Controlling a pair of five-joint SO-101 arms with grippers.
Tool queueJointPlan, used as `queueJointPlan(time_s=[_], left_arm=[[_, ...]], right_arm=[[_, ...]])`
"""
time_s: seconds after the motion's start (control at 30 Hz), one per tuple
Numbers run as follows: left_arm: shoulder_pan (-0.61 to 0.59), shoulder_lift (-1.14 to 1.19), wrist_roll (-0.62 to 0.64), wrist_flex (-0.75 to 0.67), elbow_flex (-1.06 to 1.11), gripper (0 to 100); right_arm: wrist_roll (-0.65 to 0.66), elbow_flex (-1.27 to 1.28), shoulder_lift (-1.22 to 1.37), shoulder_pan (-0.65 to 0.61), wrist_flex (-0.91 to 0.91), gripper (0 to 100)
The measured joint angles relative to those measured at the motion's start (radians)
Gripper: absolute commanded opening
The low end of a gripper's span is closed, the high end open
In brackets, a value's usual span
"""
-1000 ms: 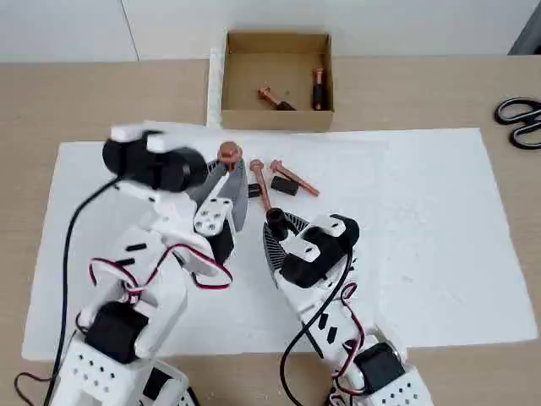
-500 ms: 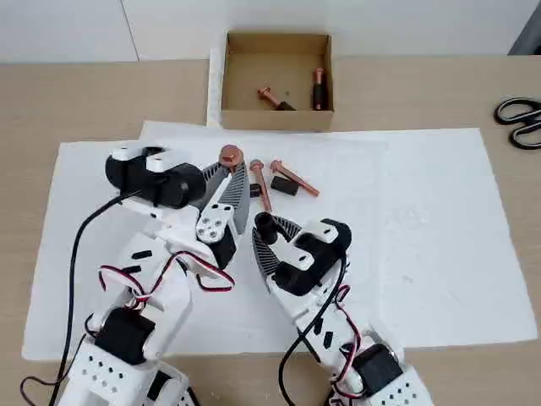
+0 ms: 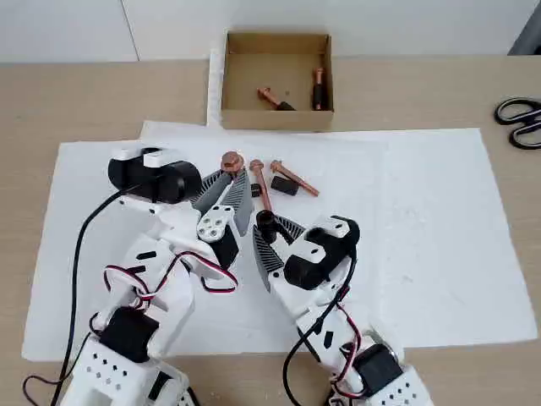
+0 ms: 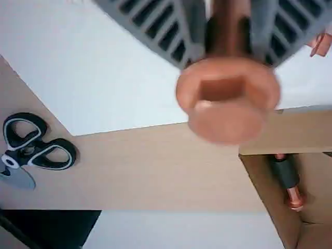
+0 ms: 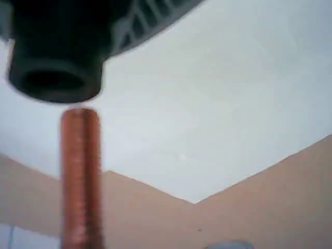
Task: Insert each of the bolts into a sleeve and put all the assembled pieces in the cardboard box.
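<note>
Roughly at the middle of the tabletop, on a white sheet (image 3: 439, 220) that covers most of it, two robot arms stand side by side with their tips close together. The left pincer (image 3: 229, 175) is closed on a copper bolt (image 3: 231, 161), its grey fingers (image 4: 155, 26) clamping the shank so that the wide flat head (image 4: 226, 98) sticks out past the fingertips toward the far edge of the tabletop. The right pincer (image 3: 269, 227) grips a short black sleeve (image 3: 265, 220), holding it just beside the left arm's fingers; the sleeve's round open end (image 5: 54, 78) faces outward. A threaded copper shank (image 5: 80, 176) lies close to that open end without entering it, and I cannot tell which bolt it belongs to. A loose bolt (image 3: 262, 182) lies on the sheet between the two pincers, its head toward the far edge and its tip near the sleeve. Just beside it lies another loose bolt, set at an angle, with a separate black sleeve next to it. The cardboard box (image 3: 277, 42) sits open at the middle of the far edge, touching the sheet, and holds two assembled pieces (image 3: 273, 99), apart from each other. A pair of black-handled scissors (image 3: 520, 121) rests on bare wood at the right edge.
</note>
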Motion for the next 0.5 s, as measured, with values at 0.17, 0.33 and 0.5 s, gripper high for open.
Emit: queueJointPlan(time_s=[0.17,0.33,0.5], left_arm=[[0.0,0.0,0.006,0.0,0.0,1],[0.0,0.0,0.006,0.0,0.0,1],[0.0,0.0,0.006,0.0,-0.02,1]], right_arm=[[0.0,0.0,0.0,0.0,0.0,0.5],[0.0,0.0,0.0,0.0,0.0,0.5],[0.0,0.0,0.0,0.0,0.0,0.5]])
